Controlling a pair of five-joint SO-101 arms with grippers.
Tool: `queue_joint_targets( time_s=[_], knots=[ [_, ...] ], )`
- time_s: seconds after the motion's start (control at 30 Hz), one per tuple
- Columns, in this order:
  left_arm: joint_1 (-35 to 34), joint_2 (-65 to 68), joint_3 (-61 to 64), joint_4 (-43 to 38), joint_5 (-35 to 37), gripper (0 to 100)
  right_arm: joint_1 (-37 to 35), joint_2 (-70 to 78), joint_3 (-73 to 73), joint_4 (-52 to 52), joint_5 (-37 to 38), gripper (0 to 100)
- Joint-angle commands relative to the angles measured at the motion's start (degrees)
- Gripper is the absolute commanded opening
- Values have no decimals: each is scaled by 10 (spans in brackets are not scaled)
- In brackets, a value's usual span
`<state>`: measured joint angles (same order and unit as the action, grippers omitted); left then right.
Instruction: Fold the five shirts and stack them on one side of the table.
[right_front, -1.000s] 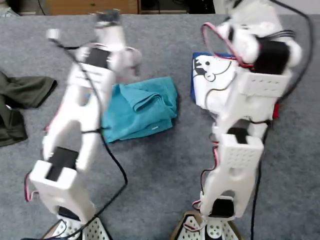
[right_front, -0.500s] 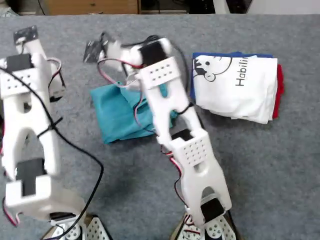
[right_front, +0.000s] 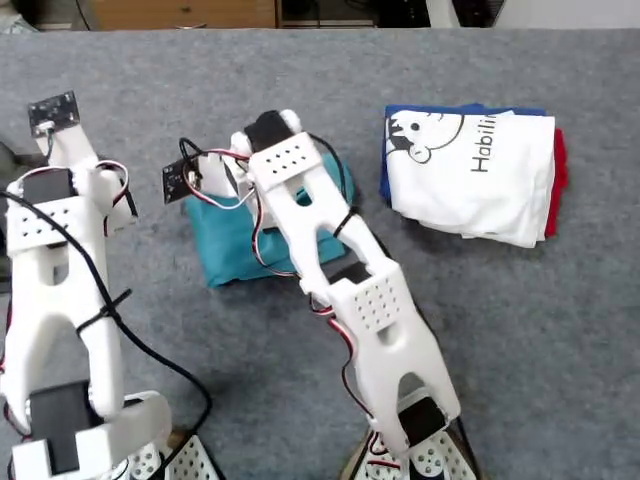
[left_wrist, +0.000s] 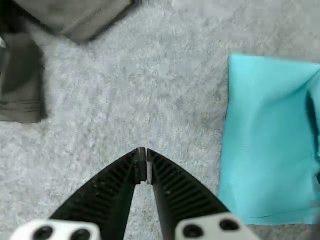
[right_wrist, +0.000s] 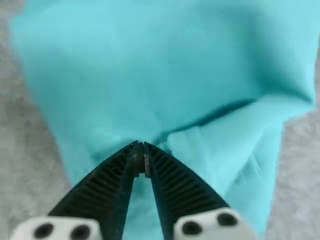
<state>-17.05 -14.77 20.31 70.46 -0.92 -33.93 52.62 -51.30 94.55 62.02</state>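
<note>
The teal shirt (right_front: 228, 245) lies roughly folded near the middle of the grey desk (right_front: 520, 320). The right gripper (right_wrist: 140, 159) sits just above it, clenched, tips together. To its right, apart, rests a stack of folded shirts (right_front: 470, 175), white on top with blue and red edges beneath. The left gripper (left_wrist: 143, 167), also clenched, hangs over bare desk between the teal shirt and a dark shirt (left_wrist: 75, 15).

left arm (right_front: 55, 260) stretched forward | left pincer (left_wrist: 142, 167) tips pressed together | right arm (right_front: 345, 280) angled leftward | right pincer (right_wrist: 140, 159) tips together
</note>
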Motion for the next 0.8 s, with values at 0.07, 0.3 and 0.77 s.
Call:
queue_joint_targets(
  time_s=[0.07,0.3,0.77],
  knots=[
    [-2,13,-2,-4,2,19,57,29,-67,-27,5,2],
    [0,13,-2,-4,0,19,167,97,-227,-106,-105,2],
    [24,15,-2,-7,-2,19,182,116,-442,68,-89,2]
  ],
)
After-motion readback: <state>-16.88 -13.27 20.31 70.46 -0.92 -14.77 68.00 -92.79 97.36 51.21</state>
